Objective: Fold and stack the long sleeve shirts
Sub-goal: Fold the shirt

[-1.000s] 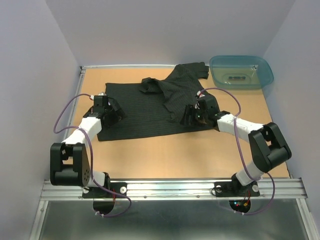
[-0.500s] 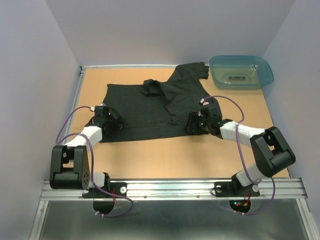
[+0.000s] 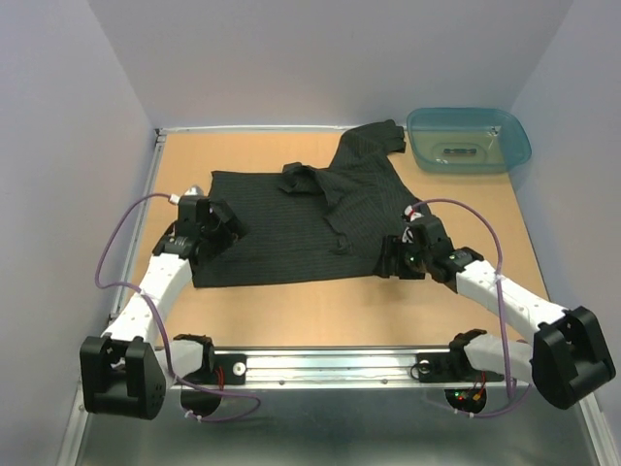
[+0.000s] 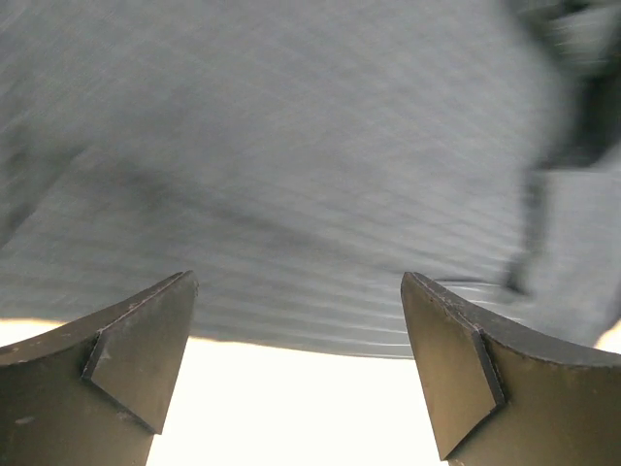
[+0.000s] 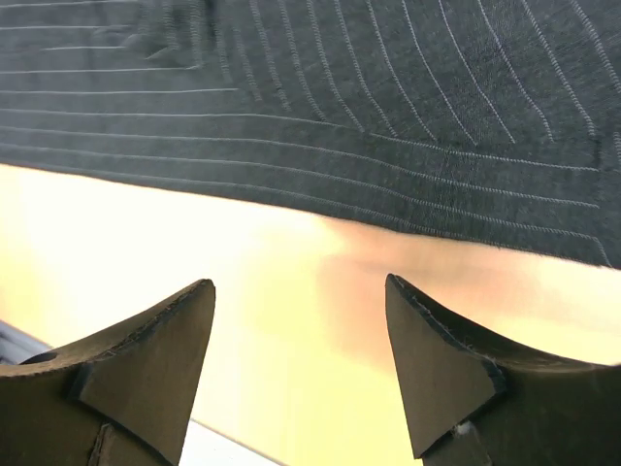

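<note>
Black shirt (image 3: pixel 291 218) lies spread on counter (image 3: pixel 320 306) middle, one sleeve (image 3: pixel 376 136) toward far-right corner; buttons unreadable. Left pincer (image 4: pixel 296 291) and right pincer (image 5: pixel 301 291) gape wide, empty, at its near edge; left wrist view blurred.

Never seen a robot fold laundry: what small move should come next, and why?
The left tool and right tool stand open and empty, each facing the near hem of the black pinstriped shirt, which lies mostly spread out. So probably the left should move away to the shirt's far side while the right stays open near that hem's right end.
</note>
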Robot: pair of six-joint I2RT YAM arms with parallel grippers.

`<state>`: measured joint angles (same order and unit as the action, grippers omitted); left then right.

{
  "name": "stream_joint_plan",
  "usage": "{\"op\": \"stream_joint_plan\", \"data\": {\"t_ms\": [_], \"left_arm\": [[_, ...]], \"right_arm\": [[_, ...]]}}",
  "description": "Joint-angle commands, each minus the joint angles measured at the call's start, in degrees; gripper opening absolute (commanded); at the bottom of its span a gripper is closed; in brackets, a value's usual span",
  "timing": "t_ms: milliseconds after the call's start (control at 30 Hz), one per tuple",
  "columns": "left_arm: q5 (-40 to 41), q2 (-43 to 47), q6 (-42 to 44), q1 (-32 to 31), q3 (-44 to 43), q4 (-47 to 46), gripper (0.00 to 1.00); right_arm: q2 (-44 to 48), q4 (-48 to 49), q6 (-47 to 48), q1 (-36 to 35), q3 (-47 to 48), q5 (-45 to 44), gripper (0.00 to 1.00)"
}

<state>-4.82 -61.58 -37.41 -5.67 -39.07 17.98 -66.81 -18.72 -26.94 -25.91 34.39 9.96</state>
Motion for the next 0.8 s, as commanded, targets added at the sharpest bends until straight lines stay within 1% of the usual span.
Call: {"op": "stream_joint_plan", "data": {"t_ms": [0,33,100,133,167,200,233,267,300,367,400,500,533,567,600,667,733,767], "left_arm": [[1.5,-4.0,-2.1,-4.8,-10.6,0.7,0.98],[1.9,-5.6,-2.8,-6.4,-12.6,0.7,0.98],[3.3,-9.1,-4.6,-7.9,-16.6,0.7,0.98],[4.4,-12.6,-5.3,-9.0,-20.8,0.7,0.98],[4.4,-14.6,-6.1,-9.7,-23.0,0.7,0.98],[5.8,-18.4,-7.8,-10.1,-27.1,0.6,0.99],[6.3,-20.4,-8.5,-10.7,-29.1,0.5,0.98],[6.7,-22.5,-9.2,-11.2,-31.0,0.4,0.98],[7.8,-26.5,-11.3,-11.8,-34.7,0.5,0.98],[8.5,-30.6,-13.6,-12.7,-38.2,0.7,0.98],[8.5,-34.6,-14.7,-13.0,-41.5,0.7,0.98],[7.7,-40.8,-18.1,-13.3,-47.0,2.4,0.98],[8.2,-44.5,-20.1,-13.5,-51.0,3.3,0.98],[9.3,-46.3,-20.8,-13.5,-52.8,4.6,0.98],[9.5,-49.5,-21.6,-13.5,-56.6,5.3,0.97],[9.9,-52.3,-23.1,-13.6,-60.3,6.6,0.95],[10.5,-56.5,-23.8,-13.5,-66.1,7.9,0.93],[11.0,-58.0,-23.9,-13.5,-68.0,9.8,0.9]], "right_arm": [[3.6,-4.0,2.5,-0.1,6.4,0.1,0.76],[3.8,-4.1,2.5,-0.1,7.1,-0.7,0.77],[4.4,-4.3,2.2,-0.1,8.4,-1.7,0.81],[4.6,-4.2,2.2,-0.1,9.0,-2.5,0.85],[4.9,-4.1,2.2,-0.1,9.2,-3.0,0.88],[5.4,-4.3,2.2,-0.1,9.3,-3.4,0.9],[5.8,-4.4,2.5,-0.2,9.2,-4.5,0.93],[6.2,-4.3,2.6,-0.1,9.1,-4.5,0.94],[7.1,-4.3,2.9,-0.1,9.0,-4.5,0.95],[7.9,-4.3,3.2,-0.1,8.8,-3.6,0.95],[8.4,-4.4,3.2,-0.2,8.7,-3.4,0.95],[9.8,-4.5,3.0,-0.1,8.1,-2.5,0.95],[10.1,-4.4,3.0,-0.1,7.8,-2.3,0.95],[10.4,-4.4,3.0,-0.1,7.4,-2.4,0.95],[10.6,-4.5,3.0,-0.2,7.1,-2.6,0.95],[11.3,-4.5,2.9,-0.1,6.6,-3.2,0.95],[12.0,-4.5,2.9,-0.2,5.8,-3.5,0.95],[12.2,-4.5,2.9,-0.1,5.5,-3.7,0.95]]}}
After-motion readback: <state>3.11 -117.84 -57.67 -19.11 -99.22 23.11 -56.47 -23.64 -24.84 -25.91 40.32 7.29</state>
